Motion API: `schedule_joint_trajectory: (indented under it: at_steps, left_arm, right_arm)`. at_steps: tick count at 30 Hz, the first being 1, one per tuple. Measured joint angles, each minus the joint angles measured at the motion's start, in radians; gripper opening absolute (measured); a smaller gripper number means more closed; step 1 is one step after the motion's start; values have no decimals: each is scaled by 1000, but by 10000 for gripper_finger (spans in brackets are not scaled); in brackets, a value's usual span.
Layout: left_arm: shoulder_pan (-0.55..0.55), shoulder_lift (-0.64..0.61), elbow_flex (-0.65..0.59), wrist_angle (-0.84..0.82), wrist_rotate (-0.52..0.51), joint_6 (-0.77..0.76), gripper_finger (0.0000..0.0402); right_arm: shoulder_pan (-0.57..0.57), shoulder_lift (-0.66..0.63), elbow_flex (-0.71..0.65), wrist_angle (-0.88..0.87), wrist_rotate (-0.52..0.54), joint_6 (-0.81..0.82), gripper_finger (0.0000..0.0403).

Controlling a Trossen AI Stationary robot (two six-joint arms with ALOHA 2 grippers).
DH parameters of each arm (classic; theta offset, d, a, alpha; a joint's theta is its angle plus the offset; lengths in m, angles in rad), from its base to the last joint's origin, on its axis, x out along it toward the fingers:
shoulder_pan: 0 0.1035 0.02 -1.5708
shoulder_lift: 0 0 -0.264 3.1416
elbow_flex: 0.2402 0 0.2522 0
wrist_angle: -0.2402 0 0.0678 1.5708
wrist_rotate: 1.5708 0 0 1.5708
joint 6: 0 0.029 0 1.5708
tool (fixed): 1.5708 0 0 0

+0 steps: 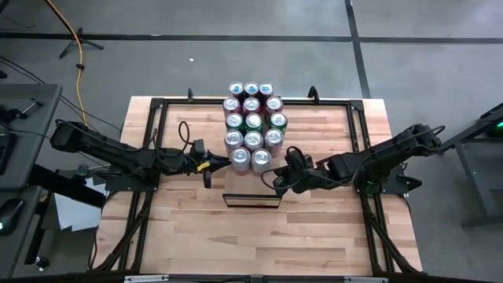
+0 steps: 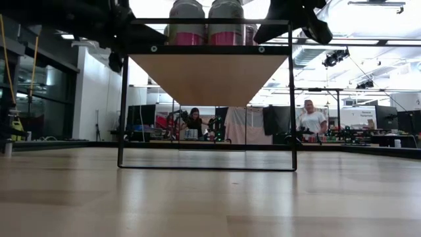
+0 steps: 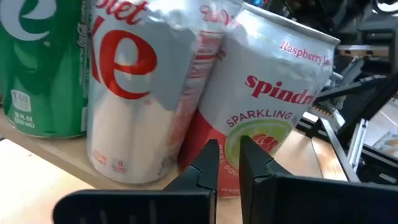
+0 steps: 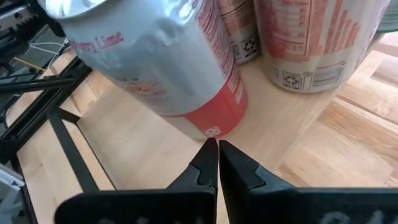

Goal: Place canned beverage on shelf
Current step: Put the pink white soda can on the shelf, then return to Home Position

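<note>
— Where have the cans ended up?

— All packed on the shelf [image 1: 251, 161], three across and five rows deep, filling it from its far end down toward the near end, where the dark frame [image 1: 251, 200] stands. The two silver cans of the front row [image 1: 251, 159] sit close to that near edge.

— And the arms?

— The left gripper [image 1: 211, 166] sits at the shelf's left edge beside the front row, fingers pressed together with nothing in them. From its wrist you see a red-and-white can [image 3: 140, 93] and a Spindrift raspberry lime can [image 3: 267, 93] standing beside it. The right gripper [image 1: 280, 177] is at the shelf's near right corner, fingers likewise closed and empty, tips just short of the right front can's red base [image 4: 211, 115].

— Is it touching the can?

— Hard to say; the fingertips [image 4: 211, 158] look just apart from it, but the angle is poor.

— Anything from table height?

— Mostly the underside of the shelf [image 2: 210, 79] and the frame's legs on the table [image 2: 210, 197]. Only the bottoms of two cans [image 2: 207, 23] show above; their tops are cut off. Two people [image 2: 312, 122] stand far behind, small and indistinct.
</note>
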Motion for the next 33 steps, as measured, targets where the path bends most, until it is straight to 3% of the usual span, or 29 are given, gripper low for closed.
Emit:
schedule_joint_trajectory:
  at_steps: [12,14,17,21,25,33]
  left_arm:
    - [36,53,0,76,55,-16,0]
    - [36,30,0,37,117,-24,0]
    - [34,-92,0,-75,209,-28,0]
    - [34,-302,0,-259,213,-32,0]
    - [49,-485,1,-290,207,39,0]
    - [179,-610,42,-349,271,164,0]
  right_arm:
    - [-7,0,0,3,40,2,0]
    - [-6,-6,-1,-8,9,-12,0]
    - [7,-50,-2,-76,-29,-41,0]
    - [41,-141,-2,-210,-20,-43,0]
    - [46,-225,-2,-227,-8,-96,0]
    - [-34,-300,-2,-150,-1,-189,0]
